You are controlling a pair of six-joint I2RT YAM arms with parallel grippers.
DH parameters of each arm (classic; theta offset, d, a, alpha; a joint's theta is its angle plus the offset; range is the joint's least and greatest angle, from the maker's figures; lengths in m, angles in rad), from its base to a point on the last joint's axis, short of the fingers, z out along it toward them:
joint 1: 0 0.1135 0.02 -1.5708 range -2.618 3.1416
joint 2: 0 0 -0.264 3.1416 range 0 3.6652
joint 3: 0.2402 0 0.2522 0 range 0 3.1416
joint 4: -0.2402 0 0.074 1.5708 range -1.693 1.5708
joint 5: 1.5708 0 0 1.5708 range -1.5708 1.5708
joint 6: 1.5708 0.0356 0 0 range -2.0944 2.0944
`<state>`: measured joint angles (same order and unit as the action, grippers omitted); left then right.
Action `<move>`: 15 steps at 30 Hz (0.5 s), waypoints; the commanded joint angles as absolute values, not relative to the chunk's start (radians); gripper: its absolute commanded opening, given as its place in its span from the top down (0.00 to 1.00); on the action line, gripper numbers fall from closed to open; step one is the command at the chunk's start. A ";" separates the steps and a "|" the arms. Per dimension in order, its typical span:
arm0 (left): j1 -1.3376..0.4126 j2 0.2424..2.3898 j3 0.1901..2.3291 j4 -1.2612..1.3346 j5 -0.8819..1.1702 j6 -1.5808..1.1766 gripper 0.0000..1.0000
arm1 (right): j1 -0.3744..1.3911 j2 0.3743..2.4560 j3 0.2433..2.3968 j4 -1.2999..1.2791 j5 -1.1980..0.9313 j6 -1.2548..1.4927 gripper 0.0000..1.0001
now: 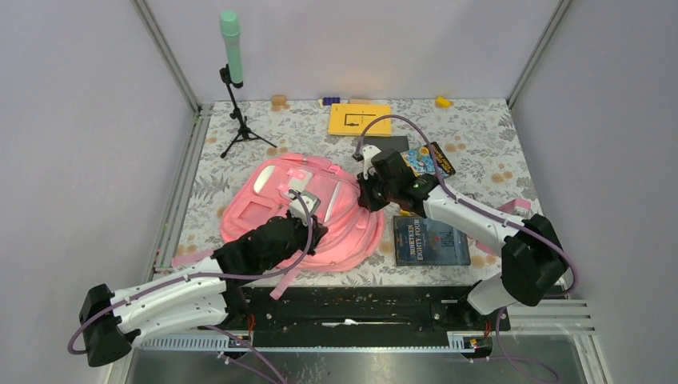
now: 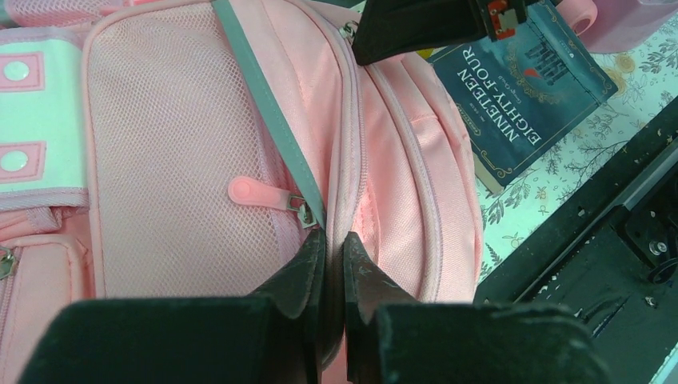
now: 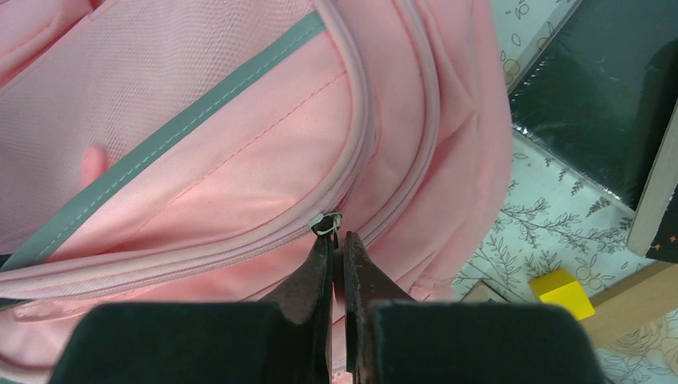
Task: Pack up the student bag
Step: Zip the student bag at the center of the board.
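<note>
We see the student bag [image 1: 256,216] lying flat on the flowered bench [image 1: 480,128], left of centre and near the arms' bases, its front pockets facing up. Both arms reach onto it. Our left claw [image 2: 332,242] sits on the bag's near-right part. Its fingers are drawn together to a thin slit, and pink fabric by the zip line fills that slit, so the claw appears to pinch a ridge of the bag. A pink zip tab [image 2: 249,192] lies just beside its tips, at the edge of a mesh pocket [image 2: 160,144] crossed by a grey-green strip [image 2: 264,104]. Our right claw [image 3: 336,240] is at the bag's far-right edge, likewise all but closed. Its tips meet a small metal zip slider [image 3: 326,223] on the curved zip seam; whether the slider is truly gripped or merely touched we cannot tell. Just right of the bag lies a dark blue book [image 1: 430,240] titled Nineteen Eighty-Four. A yellow book [image 1: 360,118] lies toward the far side of the bench, and a green-topped stand [image 1: 231,48] rises at the far left.
</note>
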<state>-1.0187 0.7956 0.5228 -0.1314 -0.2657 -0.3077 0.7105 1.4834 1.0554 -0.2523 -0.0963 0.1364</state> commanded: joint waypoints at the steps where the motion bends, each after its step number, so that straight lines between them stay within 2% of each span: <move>1: -1.012 0.765 0.548 -0.291 -0.363 -0.311 0.99 | 0.620 1.504 1.130 -0.267 0.112 0.047 1.00; 4: -1.014 0.750 0.556 -0.302 -0.351 -0.318 0.92 | 0.618 1.480 1.125 -0.276 0.033 0.047 1.00; 6: -1.014 0.746 0.569 -0.297 -0.337 -0.316 0.71 | 0.620 1.449 1.101 -0.268 -0.022 0.066 1.00; 8: -1.014 0.755 0.595 -0.286 -0.329 -0.304 0.45 | 0.622 1.413 1.062 -0.250 -0.060 0.084 1.00; 10: -1.015 0.782 0.628 -0.259 -0.321 -0.285 0.27 | 0.622 1.382 1.021 -0.228 -0.081 0.101 1.00; 12: -1.014 0.827 0.666 -0.206 -0.303 -0.266 0.19 | 0.622 1.367 0.988 -0.208 -0.100 0.110 1.00; 15: -1.014 0.922 0.720 -0.139 -0.285 -0.254 0.16 | 0.623 1.372 0.968 -0.201 -0.112 0.118 1.00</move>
<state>-1.0164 0.8322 0.6163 -0.2565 -0.2855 -0.2901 0.6266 1.4124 0.9829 -0.2501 -0.1150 0.1081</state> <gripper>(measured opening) 0.822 0.046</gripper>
